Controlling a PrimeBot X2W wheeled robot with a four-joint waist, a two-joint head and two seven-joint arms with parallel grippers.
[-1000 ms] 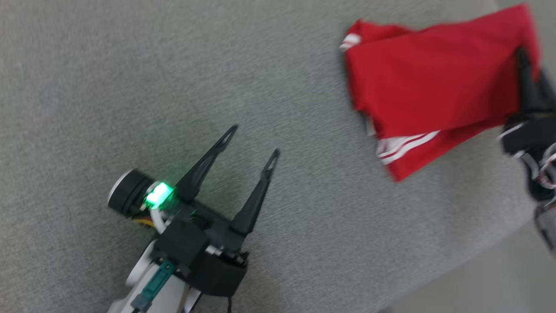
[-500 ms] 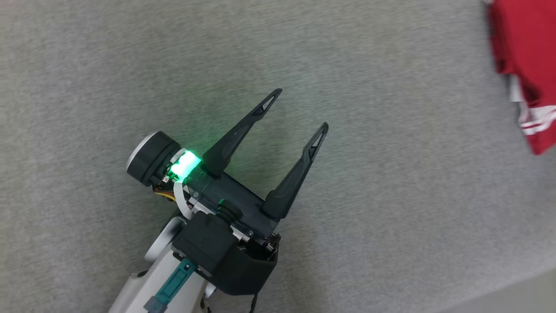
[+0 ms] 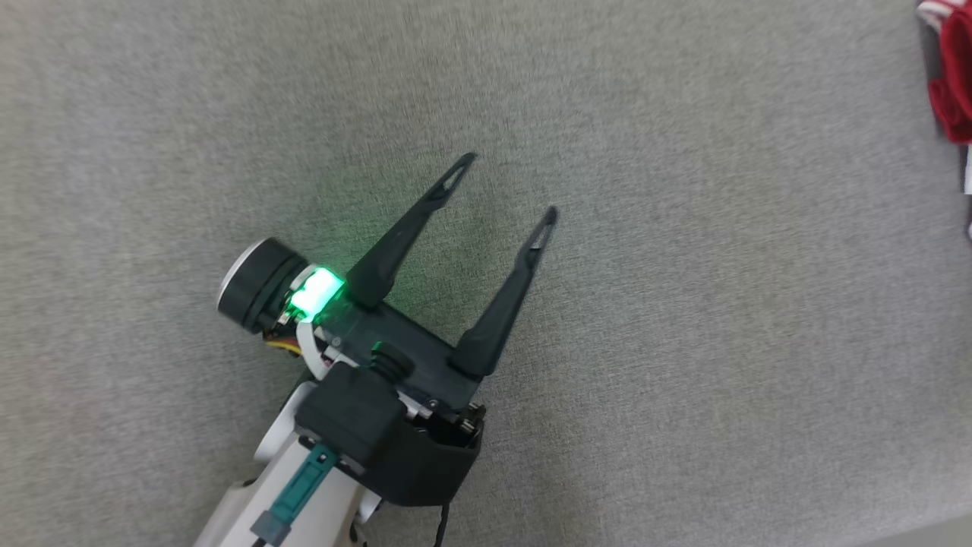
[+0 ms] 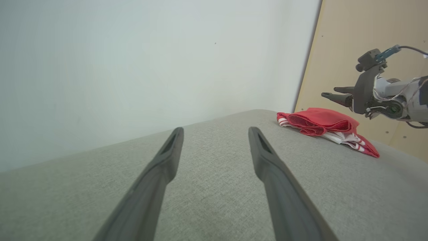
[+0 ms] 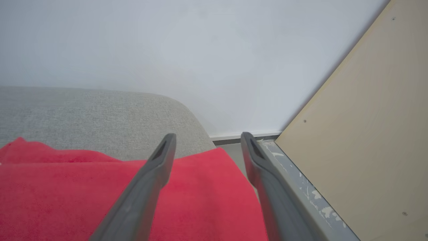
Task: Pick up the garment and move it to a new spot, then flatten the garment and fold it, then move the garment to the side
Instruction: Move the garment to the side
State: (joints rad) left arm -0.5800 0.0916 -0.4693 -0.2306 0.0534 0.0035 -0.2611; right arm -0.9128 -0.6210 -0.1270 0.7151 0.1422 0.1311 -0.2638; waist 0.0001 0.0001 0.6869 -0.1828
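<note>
The garment [image 4: 321,124] is red with white stripes. It lies folded in a small heap near the far right corner of the grey cushioned surface [image 3: 683,342]. A sliver of the garment [image 3: 954,106] shows at the right edge of the head view. My left gripper [image 3: 507,186] hovers open over bare grey fabric, far to the left of the garment, and its fingers [image 4: 167,157] hold nothing. My right gripper [image 5: 208,136] is open just above the garment [image 5: 200,197], with nothing between its fingers. In the left wrist view the right gripper [image 4: 328,91] hangs above the heap's far side.
A white wall [image 5: 167,43] rises behind the cushion. A tan wooden panel [image 5: 367,134] leans close on the right of the garment. The cushion's rounded corner [image 5: 187,110] drops to a strip of floor [image 5: 234,147] there.
The head camera has swung, so the garment slid to the view's right edge. The right gripper, at the garment's edge one second ago, left that view. The left gripper stays open.
</note>
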